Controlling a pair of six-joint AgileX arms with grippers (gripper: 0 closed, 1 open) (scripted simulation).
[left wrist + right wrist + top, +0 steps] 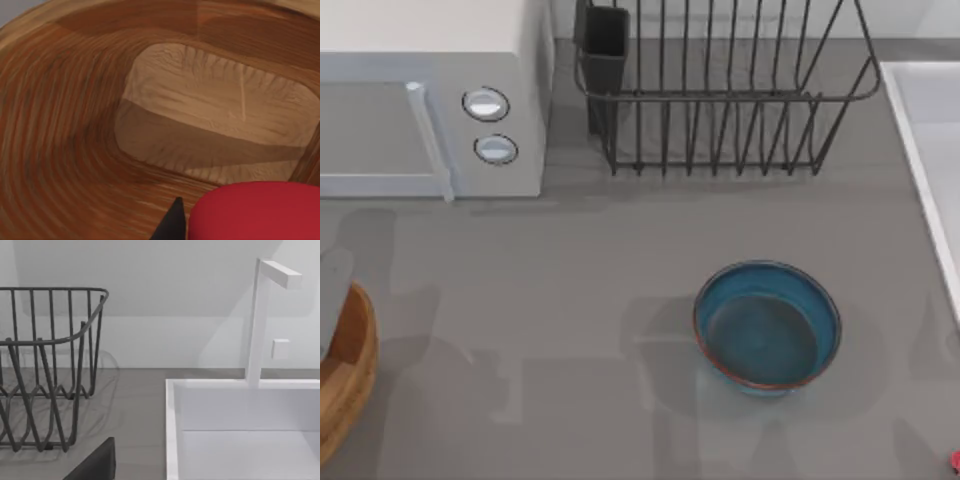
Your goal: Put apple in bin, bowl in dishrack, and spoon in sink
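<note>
**Apple poised over the bin: where the drop could go astray**

The apple point(255, 210) sits at the near edge of the left wrist view, a matte red lump hanging over the hollow of the wooden bin point(75, 150), with the pale floor of the tub below it. One dark fingertip point(172, 222) of the left gripper stands right against the apple's side, so the gripper looks closed on the fruit, though the second finger is out of frame and the hold is a judgement. From above, the bin point(345, 380) lies at the desk's left edge, partly cut off, with a grey part of the left arm over its rim.

The risk here is an off-centre release: the apple appears nearer the sloping wall than the middle of the floor, so it may roll or bounce up the curved side. A low drop would settle it.

The blue bowl point(767, 323) stands upright on the open desk, well apart from the black wire dishrack point(720, 100) behind it. Its thin glazed rim could slip in a pinch, and the rack's bars could snag it. The spoon point(956, 460) is a tiny red tip at the right edge, hard to judge. The sink point(240, 435) lies just beside the rack, in front of the right wrist camera; whether the right gripper point(97, 462) is open or closed, I cannot tell.
</note>
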